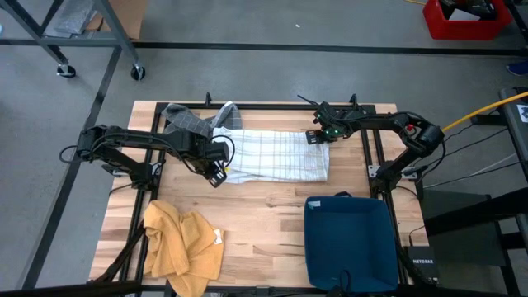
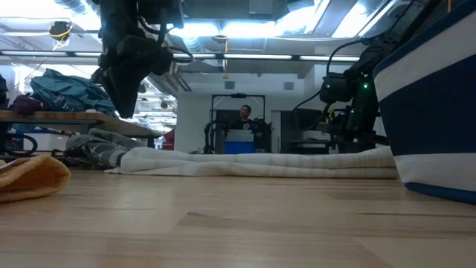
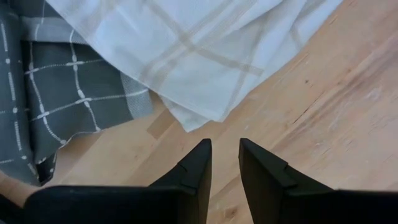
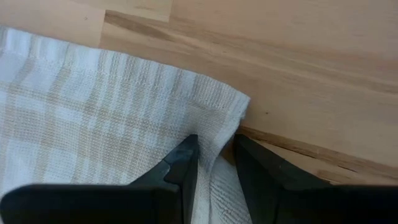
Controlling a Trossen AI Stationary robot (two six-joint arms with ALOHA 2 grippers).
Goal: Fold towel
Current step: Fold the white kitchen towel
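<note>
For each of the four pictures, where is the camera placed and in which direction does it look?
High view: above the table, looking straight down; both arms show.
Low view: at tabletop height, looking level across; the arms come from above.
Left wrist view: on the left arm, looking past the left gripper, empty, at a towel corner.
Right wrist view: on the right arm; the right gripper pinches a towel corner.
All four views share the white checked towel.

High view looks straight down on whole table (image 1: 272, 198). Low view sits at tabletop level, facing the room. Both wrist views look close down past fingers; all share the white towel (image 1: 276, 157), probably its opposite ends.
</note>
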